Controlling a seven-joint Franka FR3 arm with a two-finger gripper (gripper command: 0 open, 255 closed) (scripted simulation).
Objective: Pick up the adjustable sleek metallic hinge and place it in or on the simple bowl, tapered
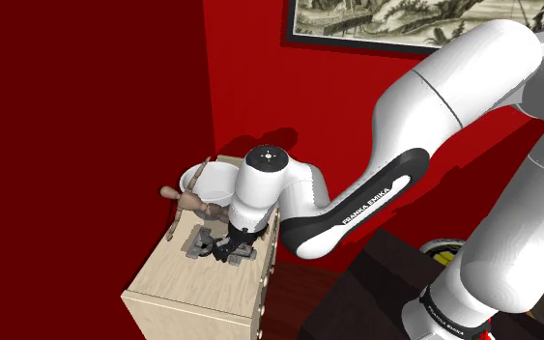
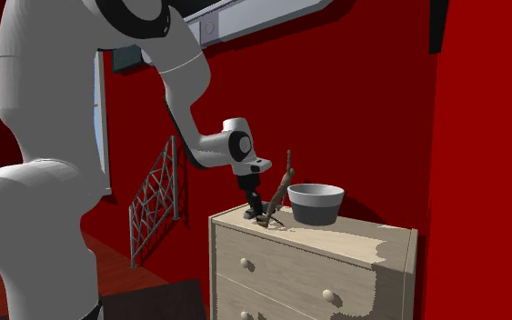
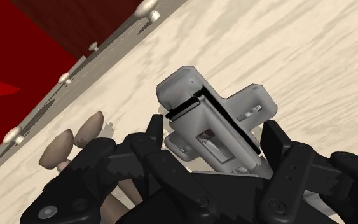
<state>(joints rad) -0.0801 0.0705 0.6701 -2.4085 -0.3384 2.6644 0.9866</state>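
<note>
Brown wood first: a jointed wooden figure [image 1: 190, 203] leans just beside the pale tapered bowl [image 1: 219, 185], on its left in the shoulder view. Near the bowl, on the light wooden dresser top [image 1: 187, 290], the grey metallic hinge [image 3: 196, 95] lies flat, its long arm seemingly square to the knobbed front edge. The black claw [image 3: 213, 133] straddles it, spread, not plainly gripping. Grasping is in hand; next it should close, lift and carry to the bowl.

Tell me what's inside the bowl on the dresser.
The bowl shows a plain white inside, with nothing lying in the part in view. The arm and a wooden figure cover the rest, so that part cannot be checked.
</note>
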